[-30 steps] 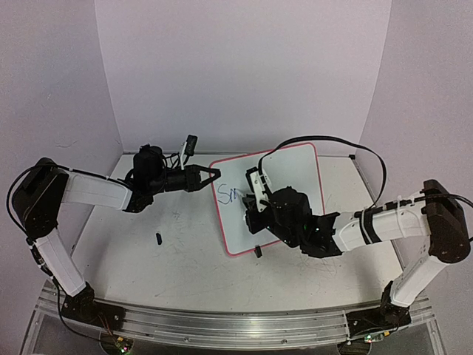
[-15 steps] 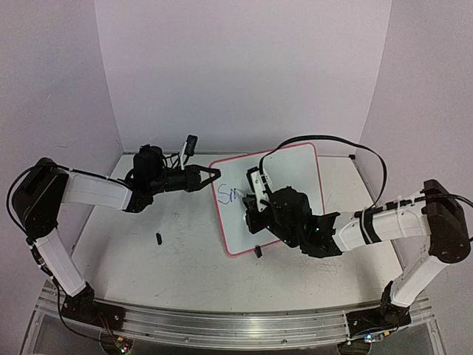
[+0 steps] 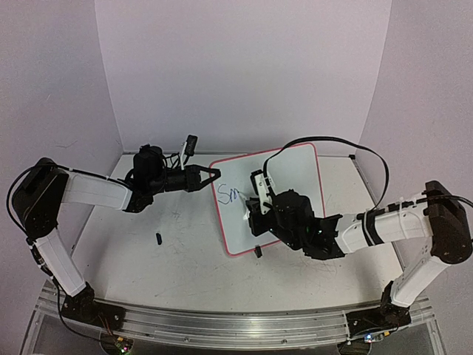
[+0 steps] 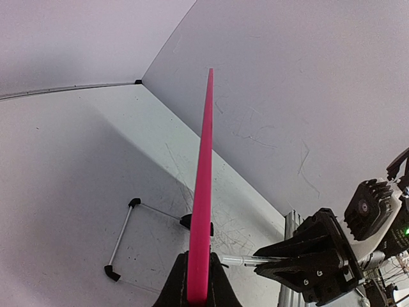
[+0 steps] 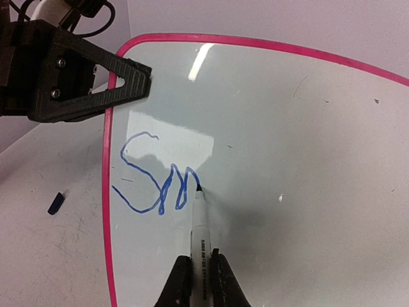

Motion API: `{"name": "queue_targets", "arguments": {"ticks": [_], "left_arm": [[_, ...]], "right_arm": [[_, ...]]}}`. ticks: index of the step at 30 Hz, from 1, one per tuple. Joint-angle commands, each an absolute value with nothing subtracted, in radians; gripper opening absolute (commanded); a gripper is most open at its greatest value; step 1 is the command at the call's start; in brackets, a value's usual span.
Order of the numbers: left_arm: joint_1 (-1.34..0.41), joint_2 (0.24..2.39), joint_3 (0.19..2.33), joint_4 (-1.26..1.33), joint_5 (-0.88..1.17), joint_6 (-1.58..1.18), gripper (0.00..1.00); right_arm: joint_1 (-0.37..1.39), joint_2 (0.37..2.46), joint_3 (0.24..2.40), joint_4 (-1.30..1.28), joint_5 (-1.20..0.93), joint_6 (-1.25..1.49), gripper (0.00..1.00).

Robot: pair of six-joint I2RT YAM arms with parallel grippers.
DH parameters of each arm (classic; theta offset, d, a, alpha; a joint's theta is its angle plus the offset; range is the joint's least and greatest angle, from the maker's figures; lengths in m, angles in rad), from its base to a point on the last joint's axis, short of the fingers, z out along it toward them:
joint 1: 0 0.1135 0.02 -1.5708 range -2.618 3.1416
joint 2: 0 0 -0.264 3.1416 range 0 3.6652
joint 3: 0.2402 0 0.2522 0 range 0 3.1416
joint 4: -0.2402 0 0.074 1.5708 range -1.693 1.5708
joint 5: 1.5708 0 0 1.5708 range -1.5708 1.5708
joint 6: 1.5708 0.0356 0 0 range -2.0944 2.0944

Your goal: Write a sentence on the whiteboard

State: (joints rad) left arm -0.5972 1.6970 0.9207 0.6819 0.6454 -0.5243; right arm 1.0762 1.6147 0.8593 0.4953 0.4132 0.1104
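The whiteboard (image 3: 295,171) with its pink-red rim lies tilted at the table's middle. My left gripper (image 3: 214,175) is shut on its left rim, seen edge-on in the left wrist view (image 4: 204,160), fingers (image 4: 181,275) either side. My right gripper (image 3: 255,205) is shut on a white marker (image 5: 199,236). The marker's tip touches the board at the end of the blue letters "Sm" (image 5: 156,185), the start of the sentence, also visible from above (image 3: 227,195). The rest of the board is blank.
A small dark marker cap (image 3: 158,237) lies on the scuffed tabletop left of the board, also in the right wrist view (image 5: 56,203). A black clip foot (image 3: 258,251) sits at the board's near edge. A wire stand (image 4: 121,240) shows behind the board. Walls enclose the table.
My right gripper has shifted slightly right and nearer with the marker, extending the last stroke of the "m". The left arm and the board have not moved.
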Motion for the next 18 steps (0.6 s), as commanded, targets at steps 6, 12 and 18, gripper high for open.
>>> {"name": "queue_targets", "arguments": {"ticks": [6, 12, 18], "left_arm": [[-0.626, 1.688, 0.926, 0.633, 0.666, -0.487, 0.00], [-0.625, 1.688, 0.925, 0.633, 0.665, -0.487, 0.00], [-0.627, 1.692, 0.927, 0.633, 0.666, -0.486, 0.00]], "right_arm": [[1.084, 1.606, 0.813, 0.428, 0.421, 0.158, 0.00], [1.086, 1.598, 0.810, 0.426, 0.430, 0.158, 0.00], [1.085, 1.592, 0.835, 0.426, 0.446, 0.134, 0.00]]}}
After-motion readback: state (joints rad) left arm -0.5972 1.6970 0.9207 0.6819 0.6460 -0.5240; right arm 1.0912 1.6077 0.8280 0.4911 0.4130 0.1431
